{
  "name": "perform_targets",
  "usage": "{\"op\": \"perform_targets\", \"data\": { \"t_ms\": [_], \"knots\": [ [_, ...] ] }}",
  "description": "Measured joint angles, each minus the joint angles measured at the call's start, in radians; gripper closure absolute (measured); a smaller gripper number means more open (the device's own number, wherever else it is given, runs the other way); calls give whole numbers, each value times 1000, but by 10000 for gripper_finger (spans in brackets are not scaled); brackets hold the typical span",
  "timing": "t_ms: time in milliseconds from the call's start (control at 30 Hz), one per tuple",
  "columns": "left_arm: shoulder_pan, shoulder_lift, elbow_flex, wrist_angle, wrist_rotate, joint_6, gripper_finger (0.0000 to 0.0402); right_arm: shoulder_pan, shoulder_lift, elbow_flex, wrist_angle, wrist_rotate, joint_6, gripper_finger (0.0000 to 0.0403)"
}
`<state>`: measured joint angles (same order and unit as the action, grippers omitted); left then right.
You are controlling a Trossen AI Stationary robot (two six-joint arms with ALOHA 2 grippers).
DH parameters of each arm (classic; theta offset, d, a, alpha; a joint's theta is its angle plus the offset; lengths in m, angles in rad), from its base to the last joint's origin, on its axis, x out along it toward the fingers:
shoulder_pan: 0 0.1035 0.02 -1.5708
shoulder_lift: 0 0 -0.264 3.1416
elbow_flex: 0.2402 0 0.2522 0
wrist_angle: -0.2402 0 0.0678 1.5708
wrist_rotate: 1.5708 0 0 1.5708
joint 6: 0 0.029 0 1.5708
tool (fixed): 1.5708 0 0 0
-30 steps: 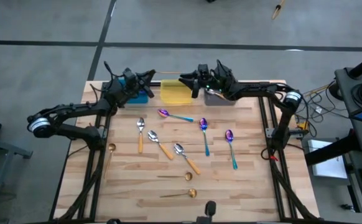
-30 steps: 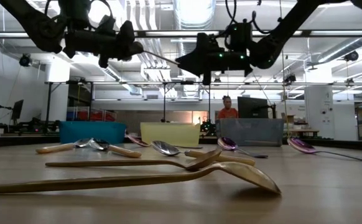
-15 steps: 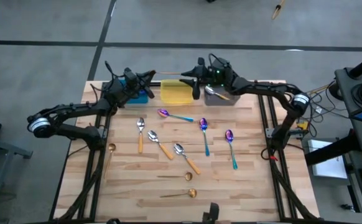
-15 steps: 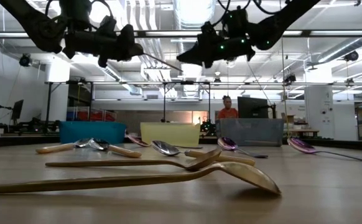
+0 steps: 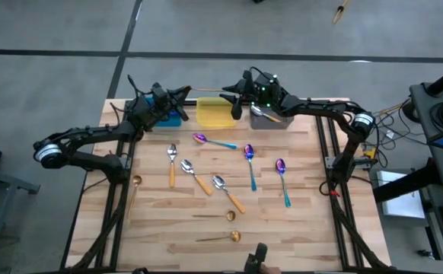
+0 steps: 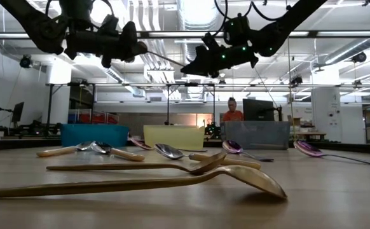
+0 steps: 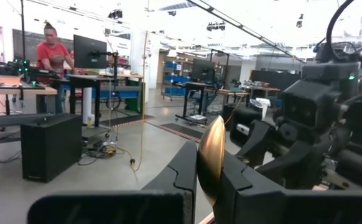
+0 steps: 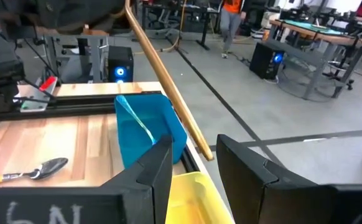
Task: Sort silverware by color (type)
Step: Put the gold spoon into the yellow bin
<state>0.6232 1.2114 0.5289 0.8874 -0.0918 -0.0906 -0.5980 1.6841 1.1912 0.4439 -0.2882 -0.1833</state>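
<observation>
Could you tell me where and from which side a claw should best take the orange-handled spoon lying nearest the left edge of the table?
I would grip the orange-handled spoon on its orange handle, below the silver bowl, coming straight down from above. It lies flat with the handle pointing toward the table's near edge, so the fingers should straddle the handle crosswise. The handle looks thicker than the neck, and the neighbouring orange-handled spoon lies apart, leaving room.

Two gold spoons (image 6: 172,178) nearest camera; blue bin (image 6: 95,135), yellow bin (image 6: 173,137), gray bin (image 6: 259,135) behind.
</observation>
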Motion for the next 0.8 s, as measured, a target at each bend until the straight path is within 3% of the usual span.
{"op": "perform_targets", "data": {
  "t_ms": [500,800],
  "knots": [
    [0,0,0,26,0,-16,397,2,16,-1,115,-62,55,287],
    [0,0,0,29,2,-18,397,2,20,-1,140,-86,89,313]
  ]
}}
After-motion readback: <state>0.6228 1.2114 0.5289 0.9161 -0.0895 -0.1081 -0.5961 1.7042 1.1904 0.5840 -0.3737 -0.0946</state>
